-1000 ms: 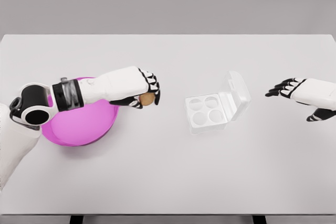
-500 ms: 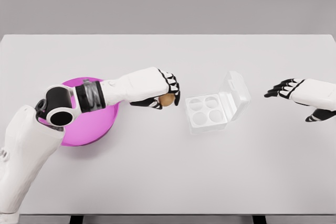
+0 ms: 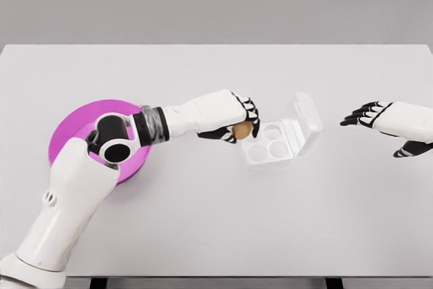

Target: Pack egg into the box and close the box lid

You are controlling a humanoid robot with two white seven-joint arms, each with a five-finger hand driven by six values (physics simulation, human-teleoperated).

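A brown egg (image 3: 239, 130) is held in my left hand (image 3: 241, 125), whose fingers are curled around it. The hand hovers at the left edge of the white egg box (image 3: 269, 148), just by its far-left cup. The box has several round cups, all empty, and its clear lid (image 3: 303, 121) stands open, tilted up to the right. My right hand (image 3: 365, 114) is at the right side of the table, fingers spread and holding nothing, well apart from the box.
A magenta bowl (image 3: 74, 132) sits at the left of the white table (image 3: 216, 221), partly hidden by my left forearm and elbow. The table's front edge runs along the bottom.
My left hand has carried the egg rightward from the bowl's rim to the box's left edge. The right hand has stayed put.
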